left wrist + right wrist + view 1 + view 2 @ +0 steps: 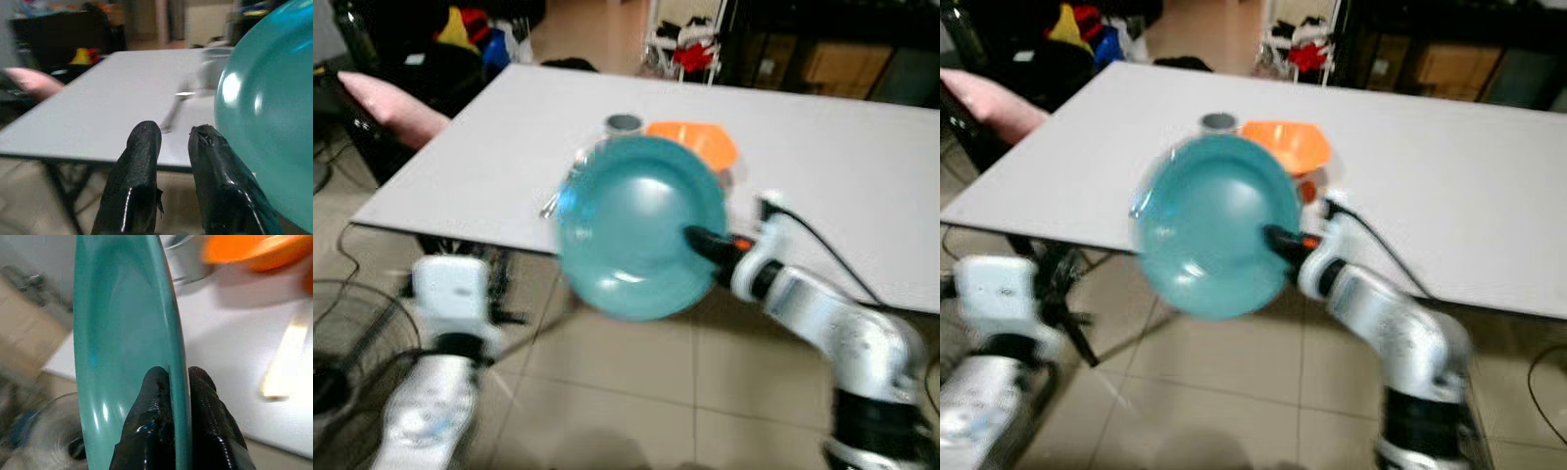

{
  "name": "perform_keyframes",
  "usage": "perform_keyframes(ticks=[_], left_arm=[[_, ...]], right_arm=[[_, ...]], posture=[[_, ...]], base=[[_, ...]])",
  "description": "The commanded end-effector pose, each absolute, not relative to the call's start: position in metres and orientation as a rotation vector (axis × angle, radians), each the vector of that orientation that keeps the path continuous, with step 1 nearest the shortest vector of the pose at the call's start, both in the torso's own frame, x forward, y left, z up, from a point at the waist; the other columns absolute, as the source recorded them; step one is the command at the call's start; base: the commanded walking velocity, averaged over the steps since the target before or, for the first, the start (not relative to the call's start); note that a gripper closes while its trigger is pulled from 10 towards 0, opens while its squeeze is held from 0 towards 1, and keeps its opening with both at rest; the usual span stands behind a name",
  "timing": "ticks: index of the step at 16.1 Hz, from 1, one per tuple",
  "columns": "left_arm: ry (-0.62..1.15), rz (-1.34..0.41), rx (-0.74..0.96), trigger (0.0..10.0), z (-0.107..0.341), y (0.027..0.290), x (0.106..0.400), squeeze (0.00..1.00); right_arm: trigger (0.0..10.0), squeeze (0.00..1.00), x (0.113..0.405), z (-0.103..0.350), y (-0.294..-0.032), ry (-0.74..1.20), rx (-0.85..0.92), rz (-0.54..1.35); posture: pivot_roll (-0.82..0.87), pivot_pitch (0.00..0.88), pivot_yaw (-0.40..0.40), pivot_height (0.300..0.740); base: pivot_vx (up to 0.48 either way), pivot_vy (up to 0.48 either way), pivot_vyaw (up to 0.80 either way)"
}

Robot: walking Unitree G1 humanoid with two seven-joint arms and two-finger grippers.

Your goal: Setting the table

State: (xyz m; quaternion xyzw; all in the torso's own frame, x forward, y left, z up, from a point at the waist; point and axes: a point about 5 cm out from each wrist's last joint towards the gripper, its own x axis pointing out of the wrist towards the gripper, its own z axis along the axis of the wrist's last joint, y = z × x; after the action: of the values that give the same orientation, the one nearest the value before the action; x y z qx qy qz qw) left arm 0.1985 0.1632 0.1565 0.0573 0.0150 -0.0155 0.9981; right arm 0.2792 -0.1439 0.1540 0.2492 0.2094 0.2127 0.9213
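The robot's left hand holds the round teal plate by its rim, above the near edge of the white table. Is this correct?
Not quite: the right hand, not the left, holds the round teal plate by its rim, as the right wrist view shows. The plate is indeed above the near edge of the white table.

The teal plate (641,227) hides most of the cutlery (551,203) and part of the orange bowl (697,140) at frame centre. Motion blur smears the head views. The grey cup (623,124) is partly covered.

Bowl (697,143) on table (862,186), right of cup (623,124).
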Motion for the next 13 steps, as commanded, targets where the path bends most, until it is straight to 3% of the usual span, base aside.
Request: perform_keyframes(ticks=[1,6,9,13], left_arm=[[0.018,-0.030,0.131,10.0,0.160,0.166,0.199,0.00],[0.022,-0.044,0.135,10.0,0.159,0.165,0.196,0.00],[0.027,-0.052,0.144,10.0,0.158,0.165,0.194,0.00],[0.050,-0.078,0.151,10.0,0.157,0.166,0.190,0.00]], right_arm=[[10.0,0.00,0.280,0.162,-0.137,0.414,0.527,0.474],[10.0,0.00,0.277,0.159,-0.137,0.443,0.578,0.472],[10.0,0.00,0.269,0.148,-0.129,0.580,0.661,0.569],[10.0,0.00,0.261,0.144,-0.120,0.663,0.764,0.647]], posture=[[-0.04,0.021,-0.012,0.740],[-0.04,0.022,-0.011,0.740],[-0.03,0.015,-0.014,0.740],[-0.02,0.020,-0.018,0.740]], base=[[0.349,0.000,0.00],[0.344,0.000,-0.78],[0.331,0.000,0.00],[0.000,0.000,0.00]])
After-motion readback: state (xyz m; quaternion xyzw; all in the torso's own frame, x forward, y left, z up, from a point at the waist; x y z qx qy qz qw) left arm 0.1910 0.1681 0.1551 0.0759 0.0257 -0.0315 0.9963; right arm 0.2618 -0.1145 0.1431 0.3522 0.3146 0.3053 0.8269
